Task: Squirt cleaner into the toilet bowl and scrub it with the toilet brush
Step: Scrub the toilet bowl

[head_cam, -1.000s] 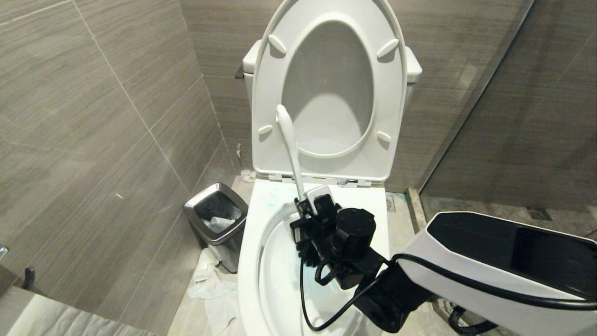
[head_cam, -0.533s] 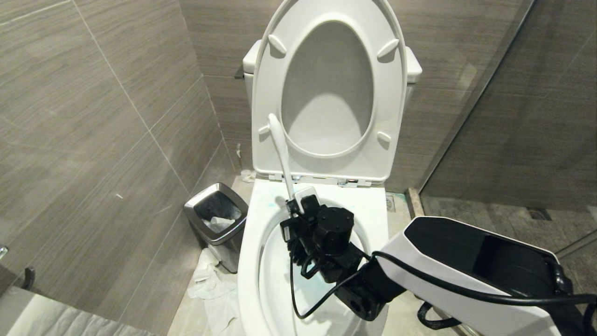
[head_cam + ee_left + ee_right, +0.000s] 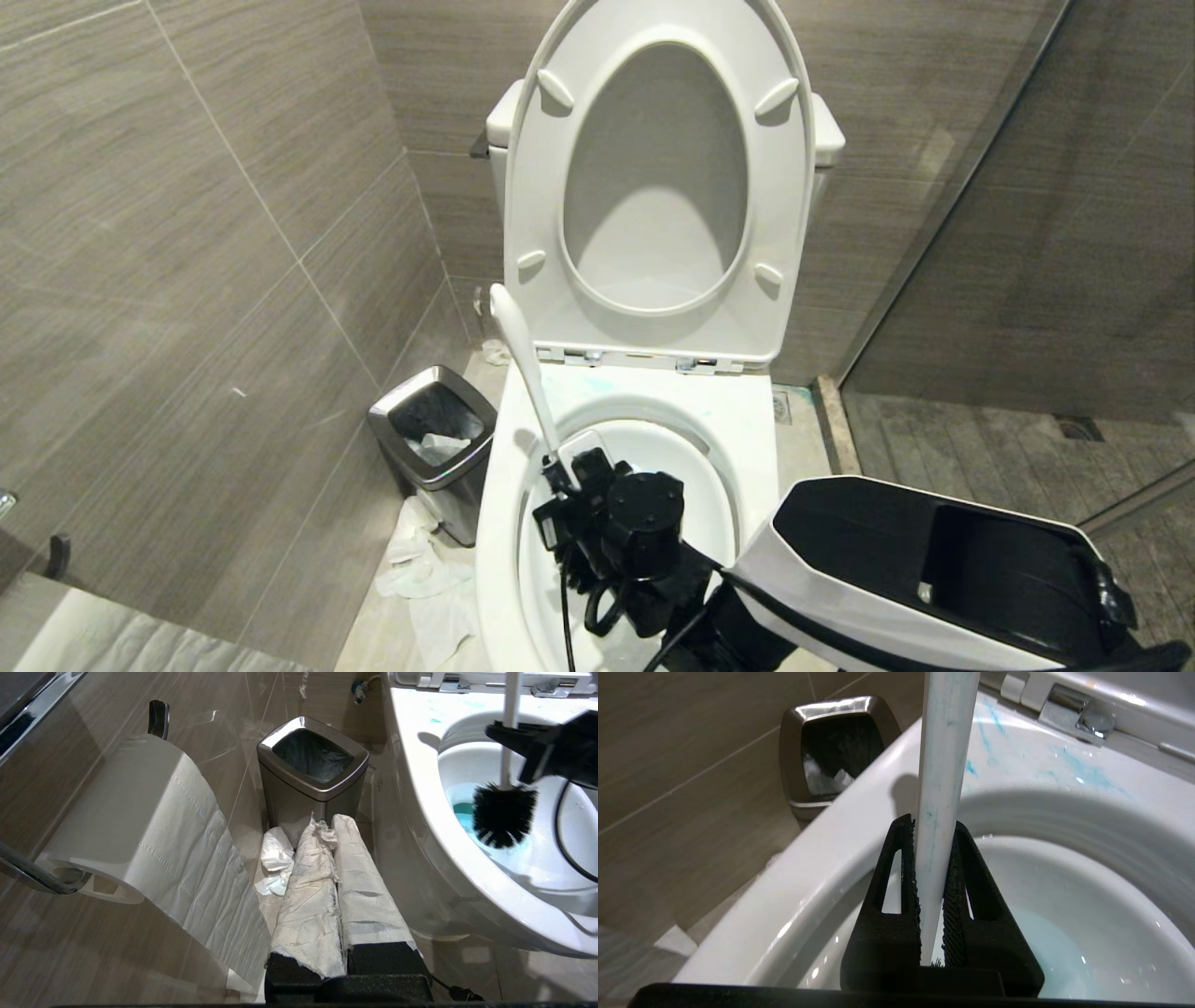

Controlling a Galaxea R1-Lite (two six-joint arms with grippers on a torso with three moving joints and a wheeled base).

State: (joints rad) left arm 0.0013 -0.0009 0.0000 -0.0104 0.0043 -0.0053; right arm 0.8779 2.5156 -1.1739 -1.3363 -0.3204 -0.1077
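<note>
Right gripper (image 3: 931,858) clamped on toilet brush (image 3: 523,364) inside toilet bowl (image 3: 499,523), left gripper (image 3: 334,858) closed.

You have glossy white ceramic all over the toilet bowl (image 3: 504,523), wet-looking and streaked with thin turquoise cleaner (image 3: 1083,772), while the toilet brush (image 3: 941,788) has a smooth white plastic handle (smeared faintly blue) and stiff black bristles. The right pincer (image 3: 931,896) is matt black plastic with rough, toothed pads (image 3: 955,914), and the left pincer (image 3: 334,868) has its fingers wrapped in crinkled white paper. Beside you, the bin (image 3: 312,772) is brushed metal with a shinier rim, the toilet roll (image 3: 140,812) soft perforated paper, and the wall tiles (image 3: 187,233) grained matt brown.
</note>
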